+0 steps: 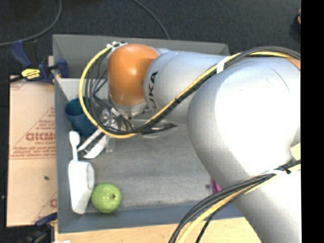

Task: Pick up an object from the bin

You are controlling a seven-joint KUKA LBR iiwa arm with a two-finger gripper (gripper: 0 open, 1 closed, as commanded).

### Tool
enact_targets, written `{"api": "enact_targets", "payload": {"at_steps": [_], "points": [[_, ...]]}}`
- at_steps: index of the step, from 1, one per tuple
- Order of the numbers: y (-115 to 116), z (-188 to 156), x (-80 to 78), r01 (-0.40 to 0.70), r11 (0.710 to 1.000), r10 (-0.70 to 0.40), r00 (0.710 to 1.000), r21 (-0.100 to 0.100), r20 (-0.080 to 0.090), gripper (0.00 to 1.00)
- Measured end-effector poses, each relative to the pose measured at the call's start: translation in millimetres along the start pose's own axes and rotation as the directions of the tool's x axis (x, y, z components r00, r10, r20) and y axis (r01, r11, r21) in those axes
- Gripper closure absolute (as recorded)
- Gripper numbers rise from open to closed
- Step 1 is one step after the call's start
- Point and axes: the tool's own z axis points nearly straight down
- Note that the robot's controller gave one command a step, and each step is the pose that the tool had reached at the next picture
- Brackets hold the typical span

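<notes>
the gripper (106, 123) hangs just beside a blue cup (75, 113) at the bin's (152, 199) left wall; whether it is open, i cannot tell.

green apple (106, 198), plain; white plastic piece (80, 184); dark blue cup (77, 114); pink sliver (216, 187); grey bin (152, 156); orange cover (129, 75) on a silver-white arm (243, 115); yellow and black cables (84, 92).
</notes>
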Motion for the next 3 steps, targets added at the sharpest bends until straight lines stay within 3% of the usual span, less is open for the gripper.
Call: {"api": "enact_targets", "payload": {"at_steps": [1,2,3], "points": [[2.4,6.7,-0.9,-0.006,1.000,0.006,1.000,0.001,0.000,0.00],[3.6,8.3,-3.2,-0.011,1.000,0.011,1.000,0.003,0.006,1.00],[3.5,8.4,-3.2,-0.011,1.000,0.011,1.000,0.003,0.006,1.00]]}}
